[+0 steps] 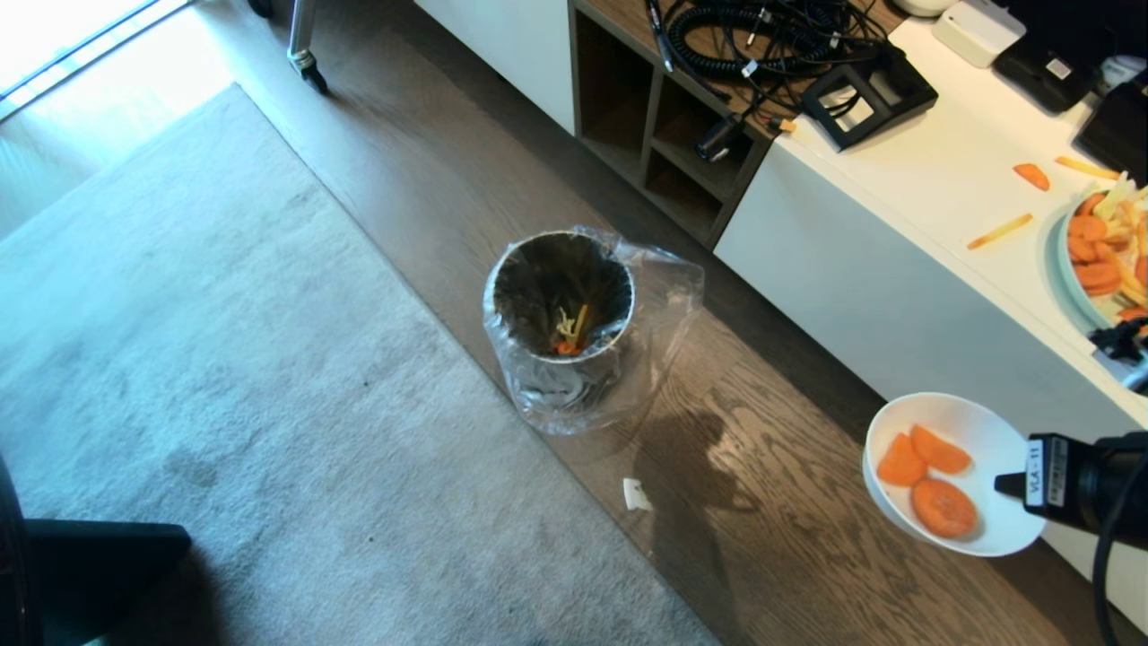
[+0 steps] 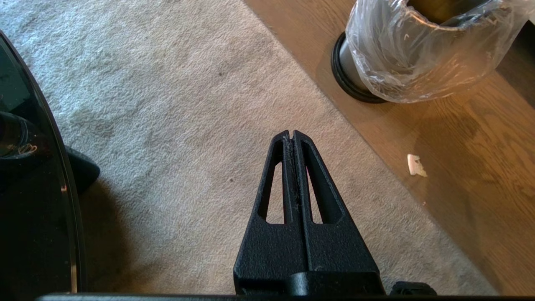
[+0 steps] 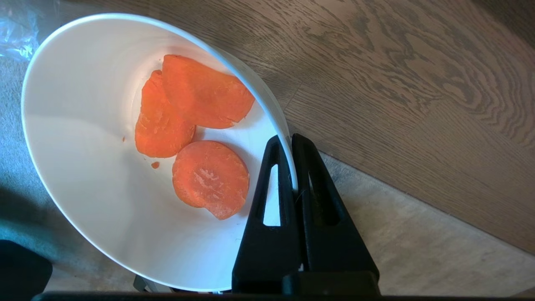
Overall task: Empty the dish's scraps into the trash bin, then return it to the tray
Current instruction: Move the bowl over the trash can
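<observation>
The dish is a white bowl held in the air at the right, above the wooden floor, tilted a little. Three orange carrot slices, the scraps, lie inside it. My right gripper is shut on the dish's rim, one finger inside and one outside. The trash bin stands on the floor to the left of the dish, lined with a clear bag, with some scraps at its bottom. My left gripper hangs shut and empty over the carpet. The tray is out of view.
A white cabinet runs along the right, bearing a plate of carrots and fries, loose bits and cables. A grey carpet covers the left. A small white scrap lies on the floor near the bin. A glossy black tabletop edge is beside my left arm.
</observation>
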